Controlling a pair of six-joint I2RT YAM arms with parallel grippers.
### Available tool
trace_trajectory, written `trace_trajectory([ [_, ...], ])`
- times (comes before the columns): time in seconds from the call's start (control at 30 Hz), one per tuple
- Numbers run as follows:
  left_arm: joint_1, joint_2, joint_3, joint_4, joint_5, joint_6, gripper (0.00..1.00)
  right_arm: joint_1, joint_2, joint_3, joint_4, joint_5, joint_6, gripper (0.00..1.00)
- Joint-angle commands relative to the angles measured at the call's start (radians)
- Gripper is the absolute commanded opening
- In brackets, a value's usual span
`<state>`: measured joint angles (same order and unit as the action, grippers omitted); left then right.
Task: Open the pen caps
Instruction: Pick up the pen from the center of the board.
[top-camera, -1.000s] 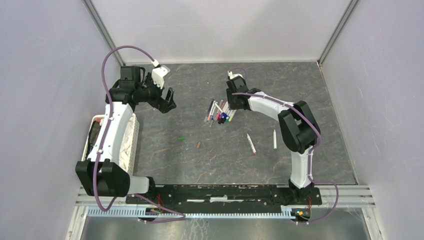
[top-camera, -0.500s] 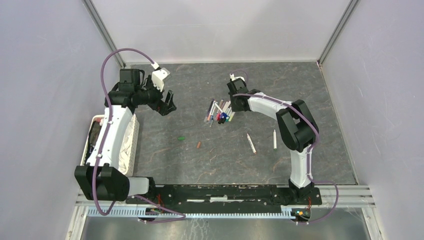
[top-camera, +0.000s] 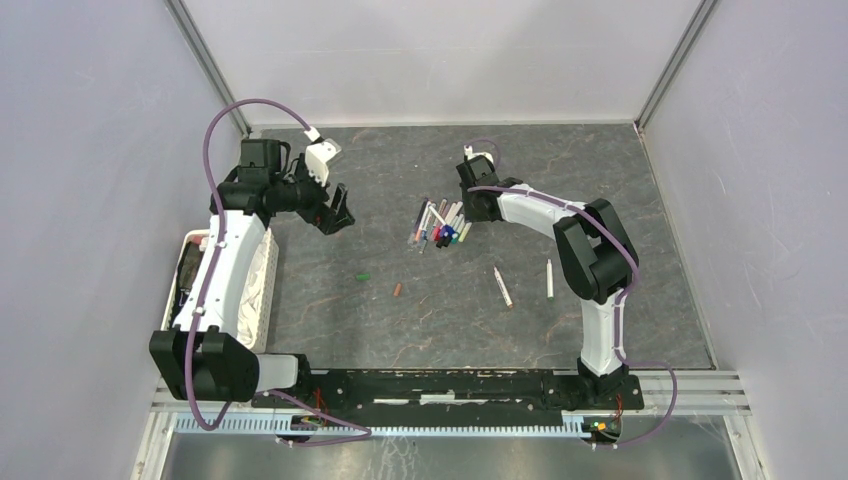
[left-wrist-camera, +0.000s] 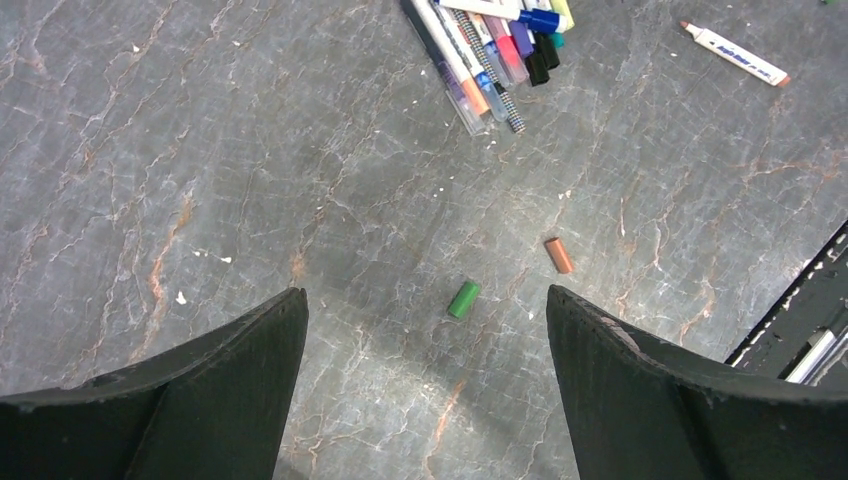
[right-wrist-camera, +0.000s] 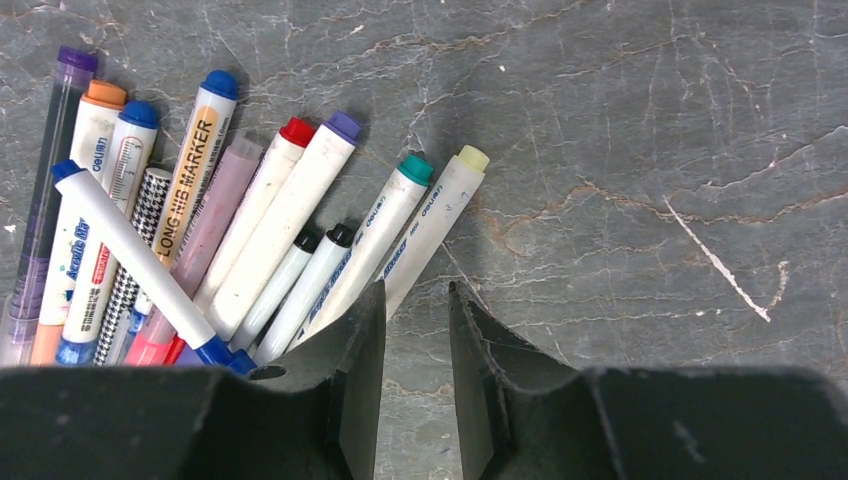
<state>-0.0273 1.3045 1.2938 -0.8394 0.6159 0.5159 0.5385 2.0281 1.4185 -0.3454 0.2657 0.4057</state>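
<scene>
The black two-finger right gripper (right-wrist-camera: 416, 300) hangs low over the grey stone-look table (right-wrist-camera: 650, 120). Its jaws are a little apart, with nothing between them. Right by its tips lies a bunch of thin white and clear pens (right-wrist-camera: 250, 230) with coloured ends. The white pen with the pale yellow end (right-wrist-camera: 430, 225) is closest.

The black left gripper (left-wrist-camera: 425, 295) is wide open and empty. It hangs above a small green cap (left-wrist-camera: 463, 298) and a small brown cap (left-wrist-camera: 559, 255) lying loose.

I think the step now is picking a pen. Next, the right jaws need to go around just one.
</scene>
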Motion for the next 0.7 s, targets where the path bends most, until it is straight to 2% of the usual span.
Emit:
trace_trajectory([
  [0.0, 0.006, -0.002, 0.003, -0.014, 0.056, 0.036, 0.93, -0.002, -0.008, 0.018, -0.002, -0.005, 0.04, 0.35],
  [0.5, 0.006, 0.01, -0.008, -0.041, 0.098, 0.056, 0.93, -0.008, 0.03, -0.032, -0.002, 0.004, 0.056, 0.33],
  [0.67, 0.007, 0.011, -0.009, -0.054, 0.099, 0.068, 0.94, -0.016, -0.019, -0.107, 0.024, 0.025, 0.046, 0.27],
])
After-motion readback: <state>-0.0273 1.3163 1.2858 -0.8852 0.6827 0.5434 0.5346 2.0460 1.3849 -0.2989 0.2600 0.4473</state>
